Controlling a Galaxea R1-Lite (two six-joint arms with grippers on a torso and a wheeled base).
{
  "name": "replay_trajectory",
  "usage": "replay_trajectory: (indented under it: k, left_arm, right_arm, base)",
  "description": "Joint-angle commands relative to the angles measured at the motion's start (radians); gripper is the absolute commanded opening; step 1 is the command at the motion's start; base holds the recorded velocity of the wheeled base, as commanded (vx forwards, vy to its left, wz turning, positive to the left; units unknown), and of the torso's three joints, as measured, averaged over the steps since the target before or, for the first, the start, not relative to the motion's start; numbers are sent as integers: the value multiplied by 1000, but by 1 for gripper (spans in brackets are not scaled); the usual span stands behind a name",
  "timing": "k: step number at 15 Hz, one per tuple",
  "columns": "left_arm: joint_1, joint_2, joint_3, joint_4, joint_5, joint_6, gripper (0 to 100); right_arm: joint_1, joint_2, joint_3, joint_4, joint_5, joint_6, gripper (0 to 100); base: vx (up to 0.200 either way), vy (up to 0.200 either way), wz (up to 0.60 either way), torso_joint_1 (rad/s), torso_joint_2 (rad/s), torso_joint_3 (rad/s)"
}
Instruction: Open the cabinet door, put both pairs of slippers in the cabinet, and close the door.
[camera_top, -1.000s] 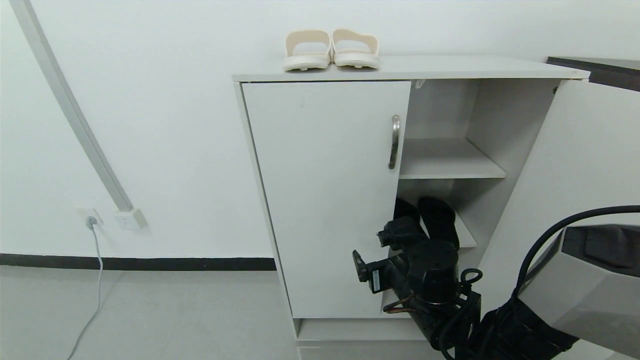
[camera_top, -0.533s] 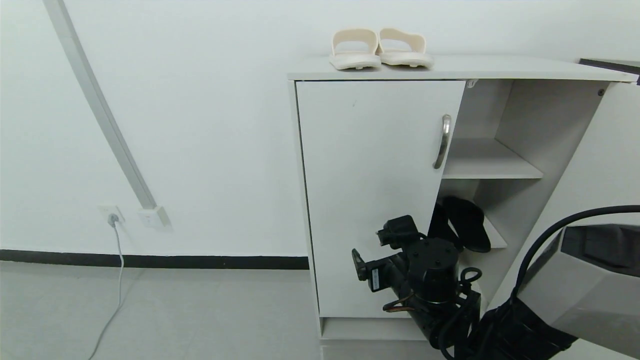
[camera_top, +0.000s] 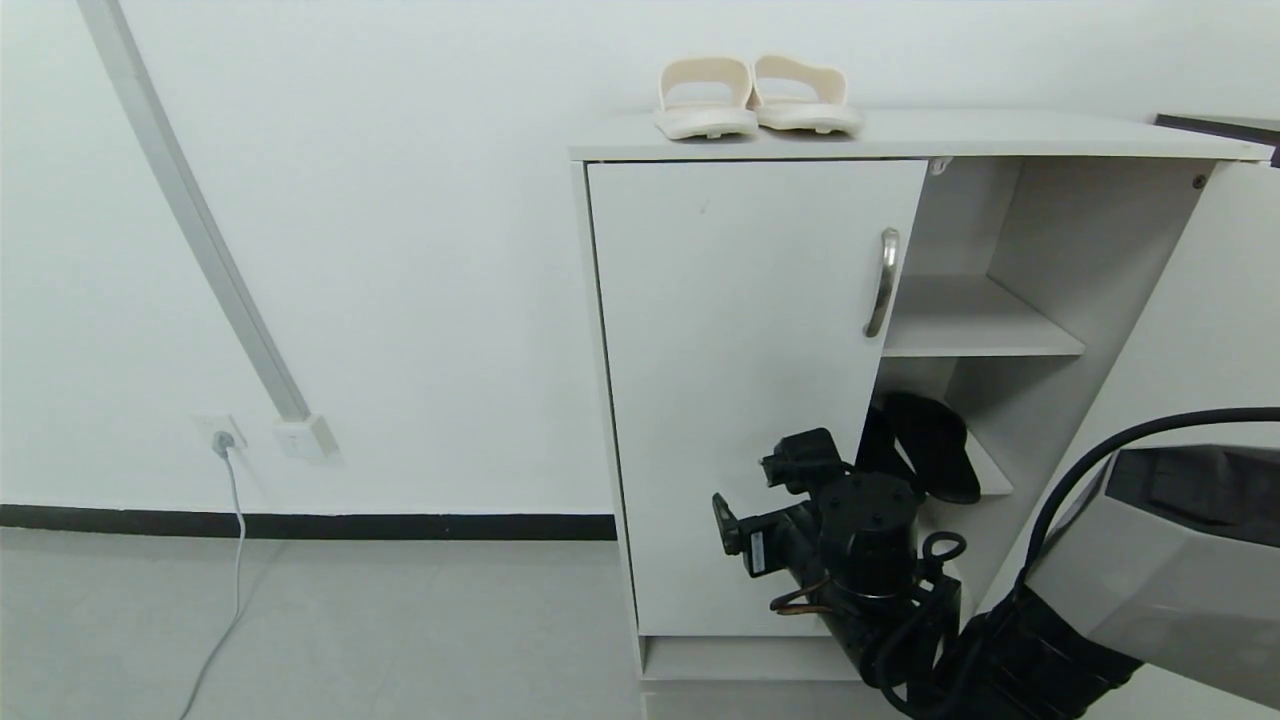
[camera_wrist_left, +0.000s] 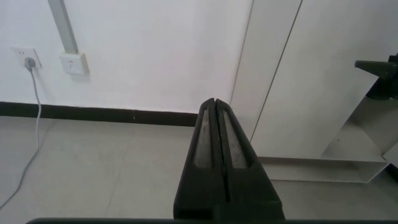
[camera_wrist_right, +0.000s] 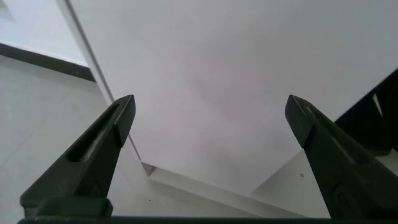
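Observation:
A white cabinet (camera_top: 1000, 135) stands against the wall with its left door (camera_top: 740, 400) closed and its right door (camera_top: 1190, 330) swung open. A cream pair of slippers (camera_top: 755, 98) sits on the cabinet top. A black pair of slippers (camera_top: 925, 445) lies on the lower shelf inside. The upper shelf (camera_top: 970, 320) is bare. My right arm (camera_top: 850, 530) is low in front of the closed door's lower right corner. My right gripper (camera_wrist_right: 210, 102) is open, holds nothing and faces the door panel. My left gripper (camera_wrist_left: 214, 106) is shut and empty, low above the floor, pointing toward the cabinet's left side (camera_wrist_left: 323, 81).
A metal handle (camera_top: 882, 282) runs down the closed door's right edge. To the cabinet's left are a wall socket with a grey cable (camera_top: 222, 440), a slanted conduit (camera_top: 190, 210) and open floor (camera_top: 350, 620). A dark piece of furniture (camera_top: 1215, 125) stands behind the open door.
The camera has swung, shifting the whole picture to the right. My right arm now stands before the closed door's lower corner rather than before the black slippers.

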Motion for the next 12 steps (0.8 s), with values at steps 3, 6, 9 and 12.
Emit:
replay_trajectory:
  k: [3,6,9,12]
  left_arm:
    - [0,0,0,0,0,-1,0]
    - [0,-1,0,0,0,-1,0]
    - [0,-1,0,0,0,-1,0]
    - [0,0,0,0,0,-1,0]
  right_arm:
    - [0,3,2,1,-1,-5,100]
    - [0,6,0,1,-1,-8,100]
    - [0,6,3,1,-1,-8,100]
    - [0,6,3,0,-1,-8,100]
  base:
    - [0,0,0,0,0,0]
    - [0,0,0,0,0,0]
    - [0,0,0,-4,-59,-69]
    - [0,0,0,20,-230,-336]
